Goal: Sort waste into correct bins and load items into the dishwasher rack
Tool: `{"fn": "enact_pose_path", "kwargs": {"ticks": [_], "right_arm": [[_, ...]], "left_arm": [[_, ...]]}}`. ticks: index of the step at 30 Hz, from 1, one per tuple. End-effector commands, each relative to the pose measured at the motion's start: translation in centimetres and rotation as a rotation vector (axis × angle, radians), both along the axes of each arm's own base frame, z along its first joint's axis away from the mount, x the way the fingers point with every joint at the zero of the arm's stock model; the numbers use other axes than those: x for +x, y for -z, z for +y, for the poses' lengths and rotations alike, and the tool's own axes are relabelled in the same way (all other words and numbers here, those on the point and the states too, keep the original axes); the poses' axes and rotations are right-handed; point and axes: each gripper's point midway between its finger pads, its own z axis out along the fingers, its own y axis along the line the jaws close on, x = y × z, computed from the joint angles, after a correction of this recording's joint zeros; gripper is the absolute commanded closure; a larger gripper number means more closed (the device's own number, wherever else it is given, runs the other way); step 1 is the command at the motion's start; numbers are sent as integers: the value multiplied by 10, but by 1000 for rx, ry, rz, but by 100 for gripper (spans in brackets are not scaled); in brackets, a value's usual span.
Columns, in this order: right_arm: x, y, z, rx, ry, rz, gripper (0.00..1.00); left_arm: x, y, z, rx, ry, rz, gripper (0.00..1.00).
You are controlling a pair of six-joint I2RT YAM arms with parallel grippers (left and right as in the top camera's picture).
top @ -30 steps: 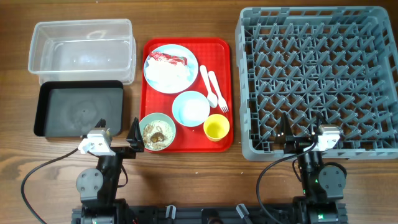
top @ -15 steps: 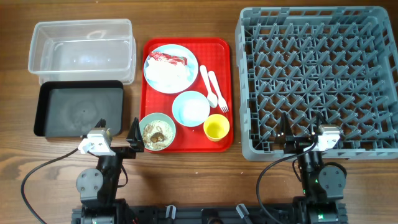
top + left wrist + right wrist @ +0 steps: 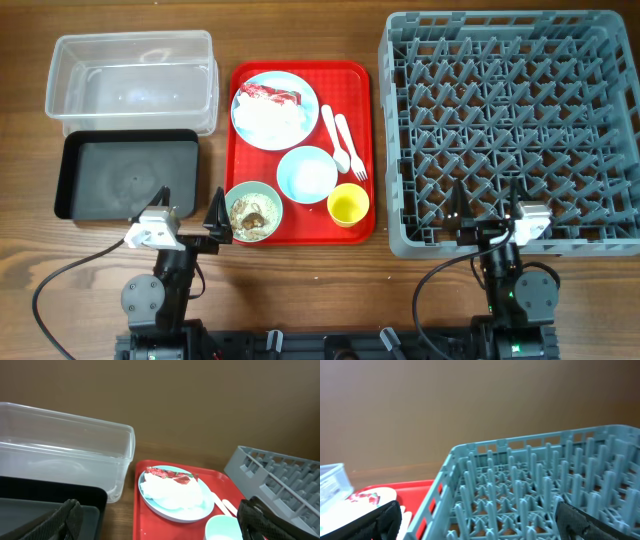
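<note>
A red tray (image 3: 258, 150) carries a light blue plate (image 3: 275, 110) with a red-and-white wrapper (image 3: 267, 95) and white napkins (image 3: 272, 120), a light blue bowl (image 3: 307, 174), a pale green bowl (image 3: 252, 211) of beige food scraps, a yellow cup (image 3: 348, 205), and a white fork and spoon (image 3: 340, 140). The clear tub (image 3: 132, 80) and black tray (image 3: 127, 175) lie at the left, the grey rack (image 3: 510, 125) at the right. My left gripper (image 3: 190, 215) is open and empty by the tray's front left corner. My right gripper (image 3: 483, 208) is open and empty at the rack's front edge.
In the left wrist view the plate (image 3: 175, 492) with the wrapper (image 3: 170, 475) lies ahead, the clear tub (image 3: 65, 457) to its left and the rack (image 3: 280, 480) to its right. The right wrist view looks over the rack's pegs (image 3: 535, 495). Bare wooden table runs along the front.
Both arms have shifted very slightly. Nothing else has moved.
</note>
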Motion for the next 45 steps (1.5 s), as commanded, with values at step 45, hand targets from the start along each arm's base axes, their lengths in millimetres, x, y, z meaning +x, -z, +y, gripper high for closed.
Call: {"fn": "enact_pose_path", "kwargs": {"ticks": [45], "right_arm": [[117,-99,43,-26,-248,747,0]], "left_arm": [[183,-34,-161,198,491,958,0]]}}
